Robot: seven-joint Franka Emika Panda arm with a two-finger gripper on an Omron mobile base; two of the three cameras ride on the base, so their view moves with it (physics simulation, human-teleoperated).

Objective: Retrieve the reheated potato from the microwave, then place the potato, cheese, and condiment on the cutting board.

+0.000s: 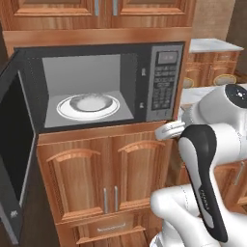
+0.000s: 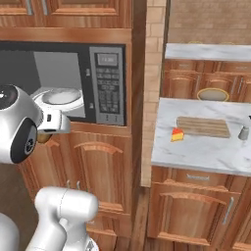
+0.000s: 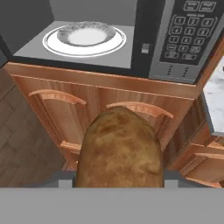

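Observation:
The brown, rough-skinned potato (image 3: 119, 151) fills the lower middle of the hand view, and my gripper (image 3: 119, 180) is shut on it, its fingertips mostly hidden behind it. I hold it in front of the cabinets below the microwave (image 1: 164, 82), whose door (image 1: 14, 144) hangs open to the left. In the right base view a bit of the potato (image 2: 44, 138) shows under my hand. On the marble counter to the right lie the cutting board (image 2: 203, 126), the cheese (image 2: 177, 135) just off its left end and the condiment (image 2: 243, 132) off its right end.
A white round plate (image 1: 88, 106) sits alone inside the microwave cavity. Wooden cabinet doors (image 1: 116, 173) stand below it. A brick column (image 2: 149, 88) separates the microwave unit from the counter (image 2: 196, 152). A round stool stands by the far counter behind the board.

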